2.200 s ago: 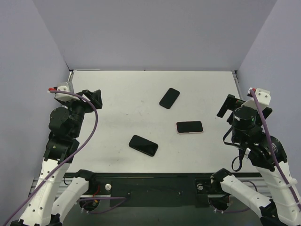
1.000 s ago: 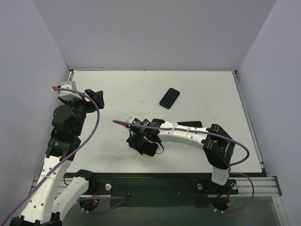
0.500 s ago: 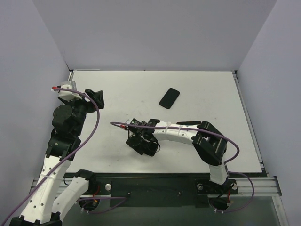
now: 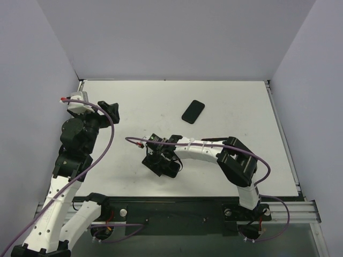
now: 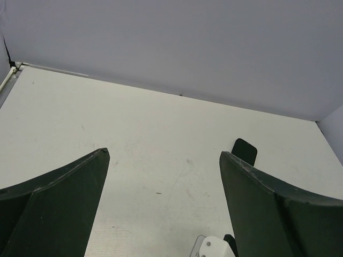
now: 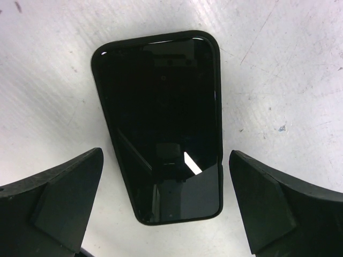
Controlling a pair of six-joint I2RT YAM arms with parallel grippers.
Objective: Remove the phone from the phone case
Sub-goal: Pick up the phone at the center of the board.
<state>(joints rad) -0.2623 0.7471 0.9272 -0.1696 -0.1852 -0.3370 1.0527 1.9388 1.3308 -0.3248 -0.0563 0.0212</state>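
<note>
The right gripper [image 6: 164, 156] hangs wide over the cased phone [image 6: 158, 107], straddling it. The left gripper [image 5: 163, 154] stands wide, holding nothing.

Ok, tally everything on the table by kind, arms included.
Robot arms: 2 (left arm, right arm)
Phones: 3 (far phone; near phone between the right arm's open jaws; third phone, mostly hidden by that arm)
Total: 5
</note>
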